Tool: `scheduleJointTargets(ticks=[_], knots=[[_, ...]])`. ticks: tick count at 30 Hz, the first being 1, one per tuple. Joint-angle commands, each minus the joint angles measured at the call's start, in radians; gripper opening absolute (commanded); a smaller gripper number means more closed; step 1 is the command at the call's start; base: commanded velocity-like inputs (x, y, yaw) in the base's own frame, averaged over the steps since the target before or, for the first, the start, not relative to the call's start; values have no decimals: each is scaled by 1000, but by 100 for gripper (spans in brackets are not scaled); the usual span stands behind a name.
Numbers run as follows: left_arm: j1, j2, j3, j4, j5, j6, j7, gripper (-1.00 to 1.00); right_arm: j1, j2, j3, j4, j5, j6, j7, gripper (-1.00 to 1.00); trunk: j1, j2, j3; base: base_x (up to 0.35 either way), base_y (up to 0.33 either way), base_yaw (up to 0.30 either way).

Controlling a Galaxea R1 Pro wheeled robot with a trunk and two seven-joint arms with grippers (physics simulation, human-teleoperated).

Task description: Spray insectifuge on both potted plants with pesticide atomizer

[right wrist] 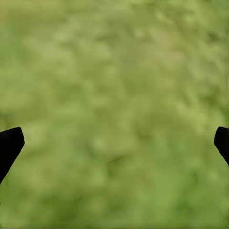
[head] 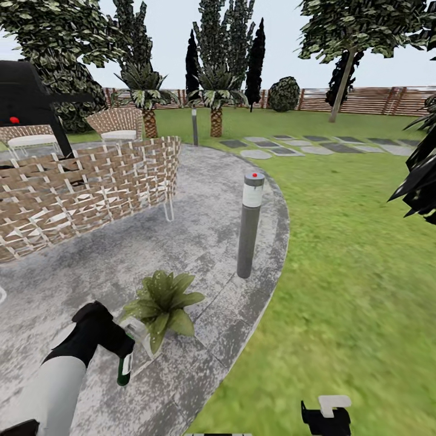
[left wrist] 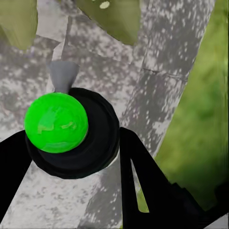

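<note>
Mottled stone patio (head: 200, 200) beside lawn (head: 351, 272).

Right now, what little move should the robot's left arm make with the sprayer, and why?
Probably tilt the left gripper so the green atomizer aims at the speckled green potted plant beside it. The gripper already holds the sprayer close to the leaves on the grey stone patio.

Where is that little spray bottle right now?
The pesticide atomizer is held in the left gripper, low on the left of the head view, right beside a potted plant on the stone patio.
</note>
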Motion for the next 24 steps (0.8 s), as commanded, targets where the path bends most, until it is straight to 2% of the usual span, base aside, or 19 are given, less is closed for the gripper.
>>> scheduleJointTargets(ticks=[1,2,4,5,9,15,20,24], knots=[[-35,-2,-39,2,-16,11,-49,-100,-1,0,-6,2,11,-4,-4,100,0,0,-1,0,0,1],[-56,-2,-103,5,-31,19,-90,-100,-1,0,-6,2,11,-4,-4,100,0,0,-1,0,0,0],[-86,-2,-205,3,-51,66,-176,-100,-1,0,-6,2,11,-4,-4,100,0,0,-1,0,0,0],[-97,-1,-223,1,-55,81,-205,-100,-1,0,-6,2,11,-4,-4,100,0,0,-1,0,0,0],[-115,9,-242,-1,-58,96,-237,-100,-1,0,-6,2,11,-4,-4,100,0,0,-1,0,0,0],[-113,32,-236,-1,-58,97,-240,-100,-1,0,-6,2,11,-4,-4,100,0,0,-1,0,0,69],[-117,32,-230,-5,-57,99,-240,-100,-1,0,-6,2,11,-4,-4,100,0,0,-1,4,-10,260],[-130,27,-232,-26,-58,99,-241,-100,-1,0,-6,2,11,-4,-4,100,0,0,-1,168,-151,80]])
